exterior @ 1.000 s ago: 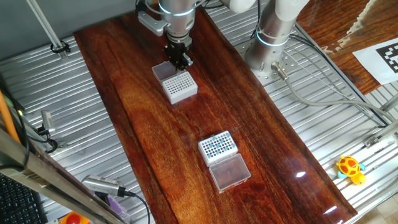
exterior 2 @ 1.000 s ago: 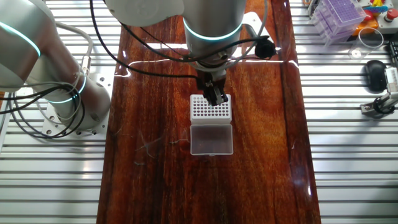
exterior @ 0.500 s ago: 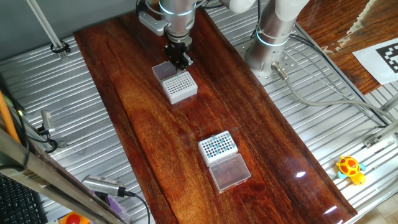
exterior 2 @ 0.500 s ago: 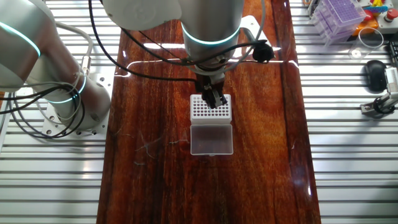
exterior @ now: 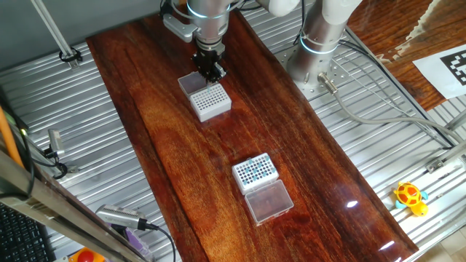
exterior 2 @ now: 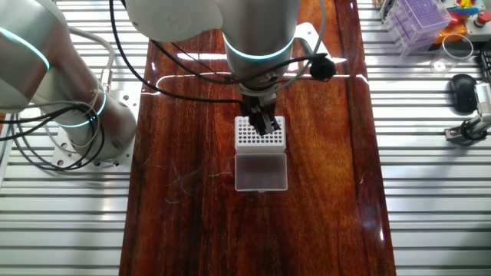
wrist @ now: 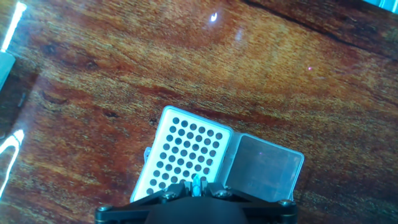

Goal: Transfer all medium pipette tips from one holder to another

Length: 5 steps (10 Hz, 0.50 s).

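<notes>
Tool (wrist: 198, 186) fingers are drawn together on one of the medium pipette tips (wrist: 198, 184), a slim teal-blue cone that shows between them in the hand view as a short bright sliver; from there it appears pinched, though little of it shows. It hangs just over the near edge of a white rack (wrist: 186, 155) whose grid of dark holes looks unfilled. Hinged beside that rack lies its clear lid (wrist: 264, 168), open and flat on the tabletop (wrist: 124, 74).

From one fixed view, the tool (exterior: 210, 70) hovers at the far edge of this rack (exterior: 211, 100), close above it. Well apart, down the dark wooden tabletop (exterior: 167, 145), stands a second white rack (exterior: 255, 171) carrying the remaining tips (exterior: 253, 172), seen as small teal dots in some of its holes, with its own clear lid (exterior: 269, 200) lying open beside it.

From the other fixed view, the tool (exterior 2: 265, 124) overlaps the top of the unfilled rack (exterior 2: 259, 134).
</notes>
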Tool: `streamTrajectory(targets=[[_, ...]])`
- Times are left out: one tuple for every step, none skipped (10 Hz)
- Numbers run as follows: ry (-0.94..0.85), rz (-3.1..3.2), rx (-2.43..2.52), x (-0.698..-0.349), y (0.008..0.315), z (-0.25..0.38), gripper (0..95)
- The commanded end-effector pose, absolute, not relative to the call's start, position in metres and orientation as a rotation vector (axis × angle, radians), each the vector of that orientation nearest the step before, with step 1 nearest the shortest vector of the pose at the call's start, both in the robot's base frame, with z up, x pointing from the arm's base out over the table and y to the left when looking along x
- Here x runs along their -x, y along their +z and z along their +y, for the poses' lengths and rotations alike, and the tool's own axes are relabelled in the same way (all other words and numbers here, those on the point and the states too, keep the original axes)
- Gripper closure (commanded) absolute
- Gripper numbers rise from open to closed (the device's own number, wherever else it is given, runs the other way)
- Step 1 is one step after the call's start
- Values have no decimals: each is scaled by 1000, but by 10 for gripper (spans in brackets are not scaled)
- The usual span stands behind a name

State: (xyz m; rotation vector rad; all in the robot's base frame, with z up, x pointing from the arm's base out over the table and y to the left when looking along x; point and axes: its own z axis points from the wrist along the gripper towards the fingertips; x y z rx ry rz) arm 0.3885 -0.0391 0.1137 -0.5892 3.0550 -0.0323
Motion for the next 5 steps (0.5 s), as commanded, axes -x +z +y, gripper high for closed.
streamTrajectory(targets=[[-36, 3058, 583, -389, 113, -39, 950], [-35, 3058, 583, -389, 113, -39, 950], [-33, 3058, 582, -389, 113, -39, 950], [-30, 3058, 582, -389, 112, -39, 950], [-30, 3057, 582, -390, 112, -39, 950]])
